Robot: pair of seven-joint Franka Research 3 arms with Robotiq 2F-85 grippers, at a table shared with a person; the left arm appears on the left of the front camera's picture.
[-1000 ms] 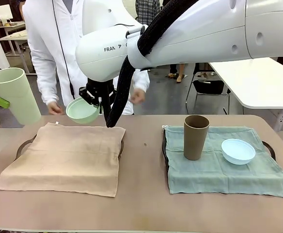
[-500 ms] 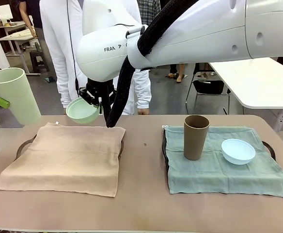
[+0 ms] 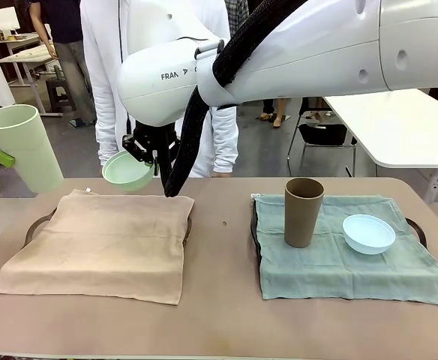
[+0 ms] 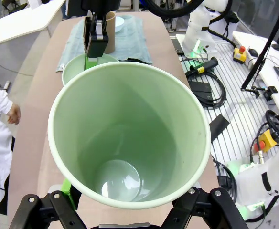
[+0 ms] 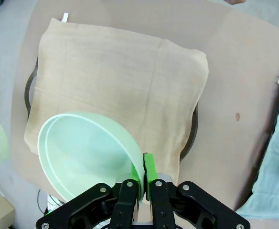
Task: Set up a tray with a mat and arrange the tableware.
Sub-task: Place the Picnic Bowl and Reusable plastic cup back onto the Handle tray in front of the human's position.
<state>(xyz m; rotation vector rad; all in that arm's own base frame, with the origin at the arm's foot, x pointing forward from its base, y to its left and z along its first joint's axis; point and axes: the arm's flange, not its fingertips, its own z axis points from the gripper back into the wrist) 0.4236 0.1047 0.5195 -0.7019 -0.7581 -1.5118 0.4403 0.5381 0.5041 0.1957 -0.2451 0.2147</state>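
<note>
- the right tool [image 5: 143, 183] pinches the rim of the mint green bowl [image 3: 127, 170], holding it in the air above the far edge of the tan mat [image 3: 103, 241].
- the left tool [image 4: 125, 210] grips the pale green cup [image 4: 130, 133] by its side, beyond the left edge of the bench [image 3: 219, 315].
- the brown cup [image 3: 303, 211] and the light blue bowl [image 3: 368, 233] stand on the teal mat [image 3: 339, 262], toward the right side.

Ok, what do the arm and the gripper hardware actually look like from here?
The right arm is glossy white with rounded joints, dark "FRA" lettering and a black corrugated cable hose. The right gripper and the left gripper are black linkages with bolt heads; the right fingers carry bright green pads.
</note>
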